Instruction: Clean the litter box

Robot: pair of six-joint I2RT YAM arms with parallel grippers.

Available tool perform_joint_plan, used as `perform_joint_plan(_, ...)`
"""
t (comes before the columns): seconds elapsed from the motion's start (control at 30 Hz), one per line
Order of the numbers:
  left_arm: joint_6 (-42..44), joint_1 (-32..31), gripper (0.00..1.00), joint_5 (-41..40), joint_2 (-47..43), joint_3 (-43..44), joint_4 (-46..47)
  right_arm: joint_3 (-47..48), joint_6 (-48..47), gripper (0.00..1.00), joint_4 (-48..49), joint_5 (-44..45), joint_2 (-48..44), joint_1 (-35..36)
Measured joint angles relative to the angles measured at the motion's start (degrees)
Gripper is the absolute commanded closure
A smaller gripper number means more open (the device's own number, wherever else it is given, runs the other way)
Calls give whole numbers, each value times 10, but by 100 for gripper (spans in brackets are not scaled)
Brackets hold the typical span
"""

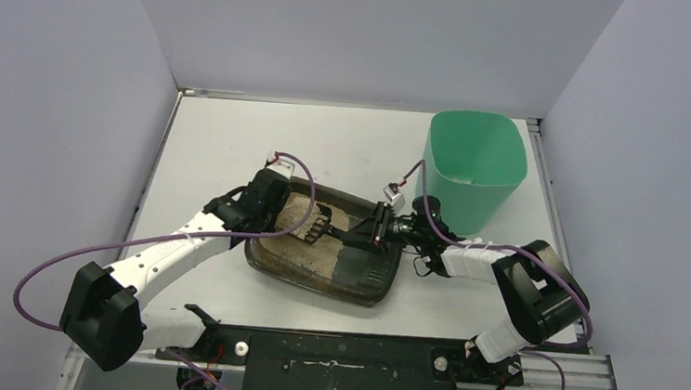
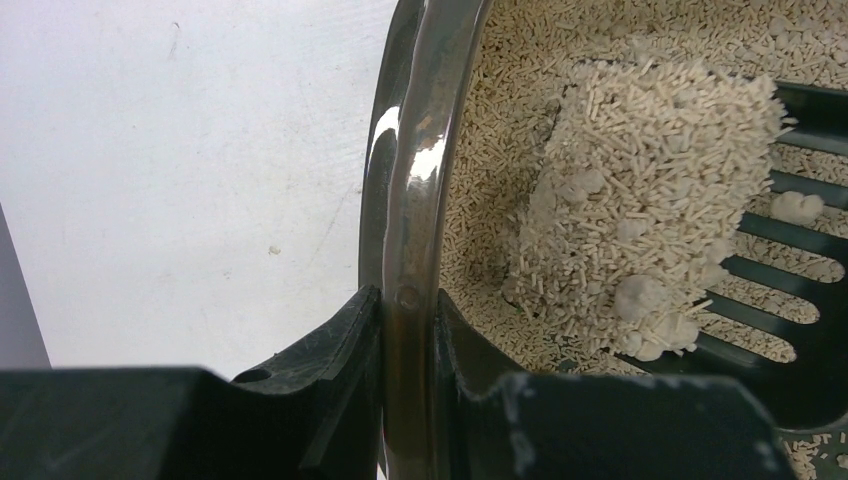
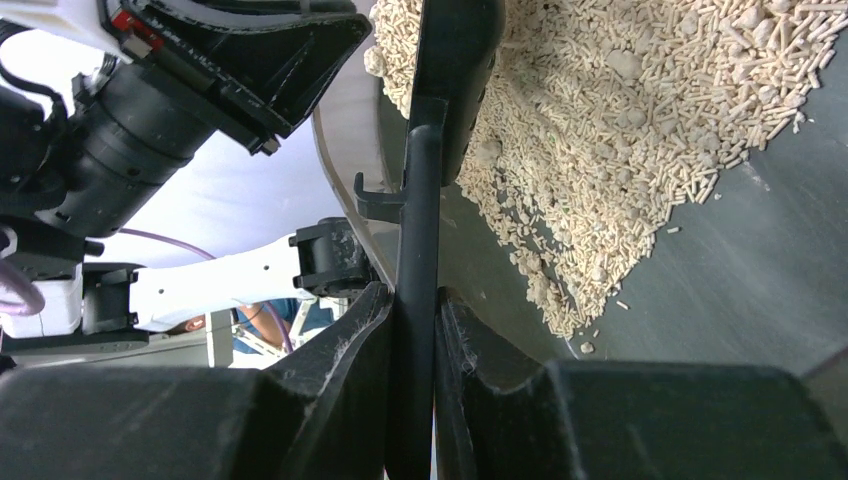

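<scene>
Beige granule clump heaped on small black slotted plastic scoop (image 2: 790, 290) | step: sifting over shallow dark grey rectangular plastic litter box (image 1: 367, 285) | left hand (image 2: 408, 400) clamped on box rim | right hand (image 3: 412, 400) pinching scoop handle | next: likely lift level, carry to tall mint-green plastic bin (image 1: 474, 168), tip.

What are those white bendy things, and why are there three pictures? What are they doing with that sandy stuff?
The white bendy things are two robot arms bolted to a table. One picture looks down from above; the other two come from small cameras on each arm's wrist, so you see the fingers close up.

On the table sit a dark litter box with beige litter in it and a green bin.

The left gripper pinches the litter box's rim, probably to hold it steady. The right gripper is shut on the handle of a black scoop. The left wrist picture shows a clump of stuck-together litter lying on the scoop's slots. My guess is that it goes into the green bin next.
</scene>
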Motion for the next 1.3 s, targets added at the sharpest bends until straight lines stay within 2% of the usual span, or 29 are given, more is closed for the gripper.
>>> perform_joint_plan(0.5,0,0,100,0,6,0,0,-91,-29,100,-15,2,-101,-27)
perform_joint_plan(0.83,-10,0,88,3,17,0,0,-157,-2,100,78,6,-122,-40)
perform_joint_plan(1.1,-14,0,73,5,27,0,0,-168,5,100,116,13,-132,-45)
perform_joint_plan(1.3,-23,0,63,4,28,13,33,-184,19,100,155,18,-131,-39)
